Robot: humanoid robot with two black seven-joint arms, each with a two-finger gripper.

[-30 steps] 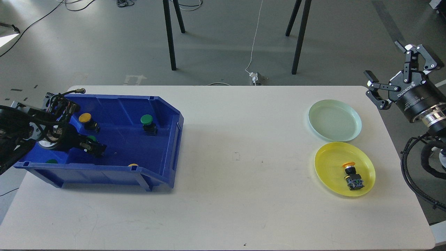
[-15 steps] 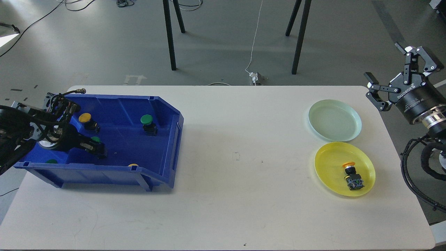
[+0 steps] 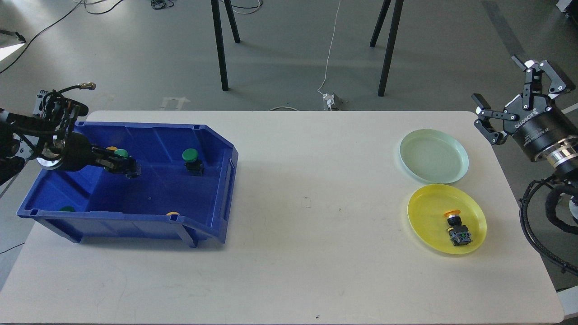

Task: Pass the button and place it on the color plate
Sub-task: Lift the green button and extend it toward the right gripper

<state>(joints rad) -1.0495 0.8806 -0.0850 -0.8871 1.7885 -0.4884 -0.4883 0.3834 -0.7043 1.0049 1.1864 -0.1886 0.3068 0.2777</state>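
My left gripper [image 3: 125,167] hangs over the left part of the blue bin [image 3: 226,151], shut on a green-capped button [image 3: 120,153] held clear of the bin floor. Another green button [image 3: 191,159] stands in the bin. A yellow cap [image 3: 110,148] shows behind the gripper. A green cap [image 3: 67,209] and a yellow cap [image 3: 172,213] peek over the bin's front wall. The pale green plate [image 3: 433,155] is empty. The yellow plate [image 3: 429,212] holds an orange-capped button [image 3: 457,228]. My right gripper [image 3: 495,76] is open and empty beyond the table's right edge.
The white table [image 3: 307,203] spans the view, with the bin at its left and both plates at its right. Black stand legs [image 3: 220,45] and a white cable [image 3: 332,45] are on the floor behind the table.
My left gripper has risen from the bin floor, carrying the green button up and back. The right arm has barely moved.
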